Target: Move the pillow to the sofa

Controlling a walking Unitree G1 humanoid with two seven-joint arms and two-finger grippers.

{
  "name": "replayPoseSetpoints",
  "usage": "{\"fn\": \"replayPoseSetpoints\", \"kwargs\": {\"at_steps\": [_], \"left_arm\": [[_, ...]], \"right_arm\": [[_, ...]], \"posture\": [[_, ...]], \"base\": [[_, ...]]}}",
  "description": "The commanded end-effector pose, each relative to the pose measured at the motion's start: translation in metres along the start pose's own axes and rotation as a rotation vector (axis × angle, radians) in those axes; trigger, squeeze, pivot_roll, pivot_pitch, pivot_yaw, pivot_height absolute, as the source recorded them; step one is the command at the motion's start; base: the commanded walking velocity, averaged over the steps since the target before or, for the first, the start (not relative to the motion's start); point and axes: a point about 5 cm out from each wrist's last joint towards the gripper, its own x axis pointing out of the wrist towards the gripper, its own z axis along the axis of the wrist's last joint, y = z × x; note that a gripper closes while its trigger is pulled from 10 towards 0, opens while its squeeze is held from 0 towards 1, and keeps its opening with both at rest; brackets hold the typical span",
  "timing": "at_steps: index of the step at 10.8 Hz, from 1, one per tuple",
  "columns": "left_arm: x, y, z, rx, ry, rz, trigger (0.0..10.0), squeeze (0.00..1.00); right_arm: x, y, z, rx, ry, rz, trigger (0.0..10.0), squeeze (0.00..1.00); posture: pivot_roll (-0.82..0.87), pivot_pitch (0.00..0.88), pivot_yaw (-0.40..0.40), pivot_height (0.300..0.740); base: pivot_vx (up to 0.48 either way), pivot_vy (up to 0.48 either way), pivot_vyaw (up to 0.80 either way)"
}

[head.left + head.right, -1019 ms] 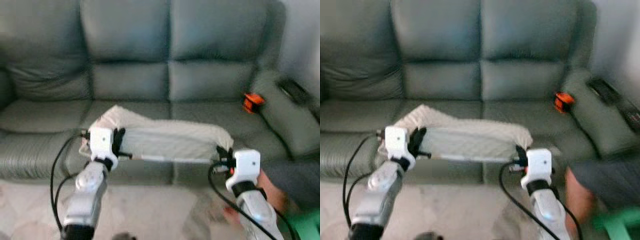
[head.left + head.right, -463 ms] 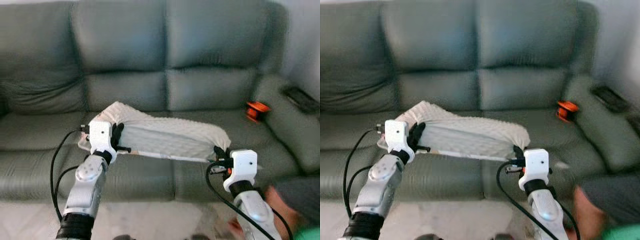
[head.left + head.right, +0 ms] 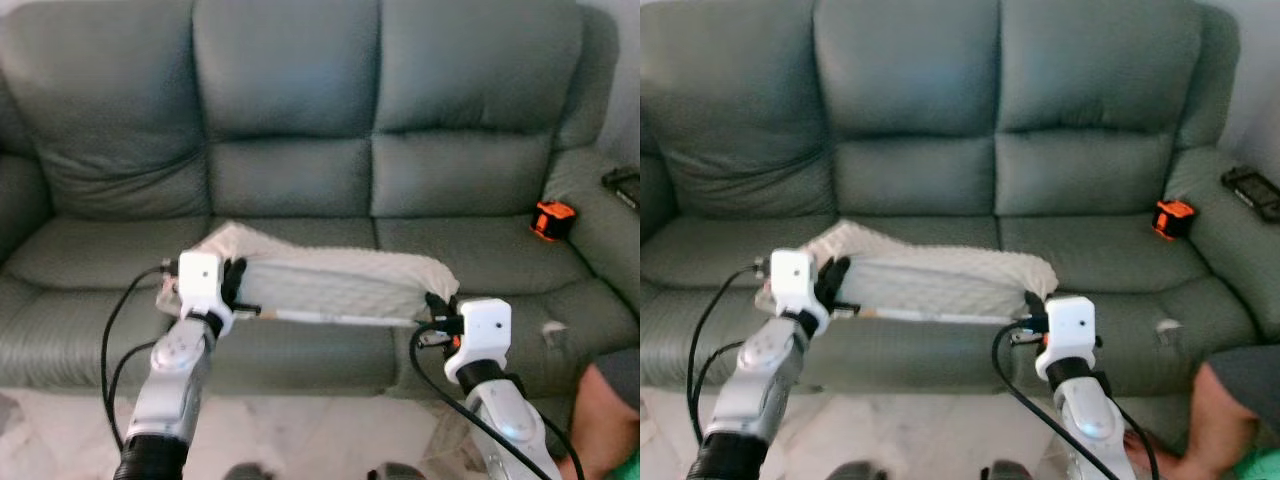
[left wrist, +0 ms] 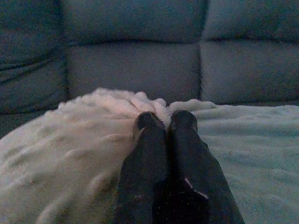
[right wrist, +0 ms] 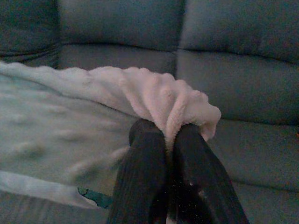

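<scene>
Left gripper: fingers pinching the pillow's left end, before the sofa.
Pillow: stretched between both grippers, hanging just over the sofa's front seat edge.
Right gripper: fingers pinching the pillow's right corner.
Risk: released here, the pillow may slide off the sofa's front edge; uneven letting-go would swing it down.

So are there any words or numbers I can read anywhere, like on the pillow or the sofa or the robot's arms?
No readable text anywhere.
Pillow: plain cream fabric; the small teal patch near its edge is too blurred to tell.
Sofa: plain grey, no label.
Left gripper and right gripper, both shut on the pillow: white housings, no lettering visible.
Orange object and dark object on the sofa's right side: too small to read.
</scene>
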Motion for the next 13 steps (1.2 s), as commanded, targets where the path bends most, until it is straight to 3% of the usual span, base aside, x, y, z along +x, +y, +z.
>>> {"fn": "replayPoseSetpoints", "kwargs": {"at_steps": [1, 2, 6, 13], "left_arm": [[-0.004, 0.023, 0.007, 0.022, -0.035, 0.103, 10.0, 0.00], [-0.004, 0.021, 0.009, 0.050, -0.048, 0.112, 10.0, 0.00], [-0.006, 0.008, 0.006, -0.012, -0.050, 0.036, 10.0, 0.00], [-0.005, 0.005, 0.007, -0.018, -0.055, 0.010, 10.0, 0.00]], "right_arm": [[0.001, -0.010, 0.005, 0.004, -0.025, -0.066, 10.0, 0.00], [0.002, -0.011, 0.005, 0.002, -0.028, -0.070, 10.0, 0.00], [0.005, -0.014, 0.006, -0.007, -0.031, -0.078, 10.0, 0.00], [0.006, -0.008, 0.004, -0.001, -0.025, -0.055, 10.0, 0.00]], "posture": [[-0.05, 0.000, 0.017, 0.740], [-0.04, 0.000, 0.016, 0.740], [-0.04, 0.000, 0.011, 0.740], [-0.05, 0.000, 0.013, 0.740]], "base": [[0.000, 0.480, 0.00], [0.000, 0.000, 0.00], [0.000, 0.000, 0.00], [0.402, 0.000, 0.00]]}}
